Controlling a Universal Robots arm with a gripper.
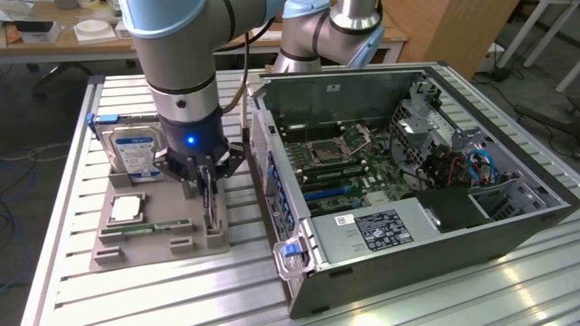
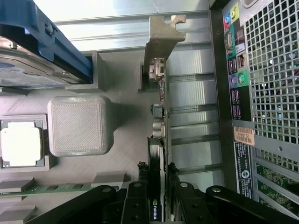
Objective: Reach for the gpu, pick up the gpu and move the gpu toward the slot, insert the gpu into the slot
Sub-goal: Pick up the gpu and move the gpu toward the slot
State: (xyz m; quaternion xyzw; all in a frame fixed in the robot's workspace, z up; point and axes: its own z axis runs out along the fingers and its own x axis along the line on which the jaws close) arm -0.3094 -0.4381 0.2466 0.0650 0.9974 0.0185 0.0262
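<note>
Gripping gpu [image 2: 158, 149] | gripper [image 2: 156, 171] pinches card standing edge-up in grey holder [image 1: 154, 238] | advice: pull straight up, no twist, grip centred

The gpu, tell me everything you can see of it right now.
The gpu is a thin green card standing on edge in a slot of the grey holder, beside the open computer case. A silver metal bracket caps one end; a black cooler sits on one face. The gripper has its jaws clamped on both faces.
</note>
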